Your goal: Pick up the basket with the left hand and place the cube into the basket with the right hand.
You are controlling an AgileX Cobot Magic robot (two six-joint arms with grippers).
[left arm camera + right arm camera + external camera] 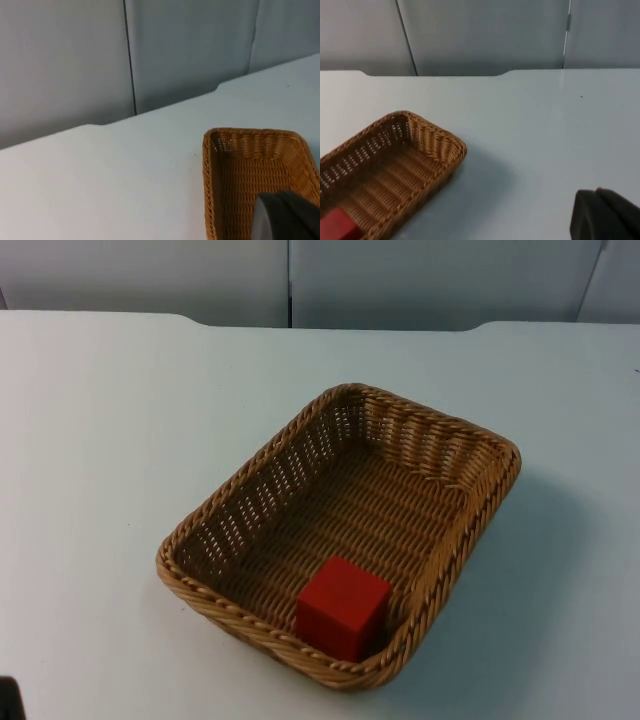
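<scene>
Basket [400, 480] sits on the table [100, 440], right of centre in the top view, red cube [342, 607] inside at its near corner. Left claw [285, 217] and right claw [605, 215]: fingers can't be judged.

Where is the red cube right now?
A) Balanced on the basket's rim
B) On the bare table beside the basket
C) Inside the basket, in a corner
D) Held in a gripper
C: the red cube sits on the woven floor of the basket, tucked into one corner.
</scene>
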